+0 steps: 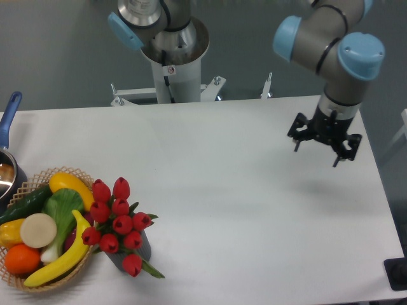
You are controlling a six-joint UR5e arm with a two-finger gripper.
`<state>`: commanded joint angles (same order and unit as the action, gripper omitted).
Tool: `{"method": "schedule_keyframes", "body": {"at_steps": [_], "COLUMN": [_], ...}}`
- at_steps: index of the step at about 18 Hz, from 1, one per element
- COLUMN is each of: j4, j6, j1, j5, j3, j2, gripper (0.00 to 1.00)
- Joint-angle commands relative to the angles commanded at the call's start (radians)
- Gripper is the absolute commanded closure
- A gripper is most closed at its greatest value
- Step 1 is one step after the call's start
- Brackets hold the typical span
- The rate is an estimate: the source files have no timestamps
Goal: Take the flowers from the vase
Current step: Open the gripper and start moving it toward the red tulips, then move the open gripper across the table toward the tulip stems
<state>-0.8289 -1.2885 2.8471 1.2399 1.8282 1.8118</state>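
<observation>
The flowers (117, 222), a bunch of red tulip buds with green stems and leaves, stand in the vase (137, 251) at the table's front left. Only a dark grey sliver of the vase shows beneath the buds. My gripper (316, 152) hangs above the table's right side, far from the flowers, fingers spread open and pointing down with nothing between them.
A woven basket (75, 174) holding fruit and vegetables touches the flowers on their left. A blue-handled pot (9, 114) sits at the left edge. The robot's base column (170, 63) stands behind the table. A black object (397, 273) sits off the front right corner.
</observation>
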Motion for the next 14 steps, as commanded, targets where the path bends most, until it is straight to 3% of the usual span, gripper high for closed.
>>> {"method": "schedule_keyframes", "body": {"at_steps": [1, 5, 14], "j4": [0.031, 0.040, 0.042], "j6": [0.000, 0.055, 0.089], "j1": [-0.003, -0.040, -0.141], "j5": [-0.057, -0.255, -0.506], "j3": [0.016, 0.000, -0.026], "j2": [-0.002, -0.011, 0.006], "gripper": [0.00, 0.00, 0.00]}}
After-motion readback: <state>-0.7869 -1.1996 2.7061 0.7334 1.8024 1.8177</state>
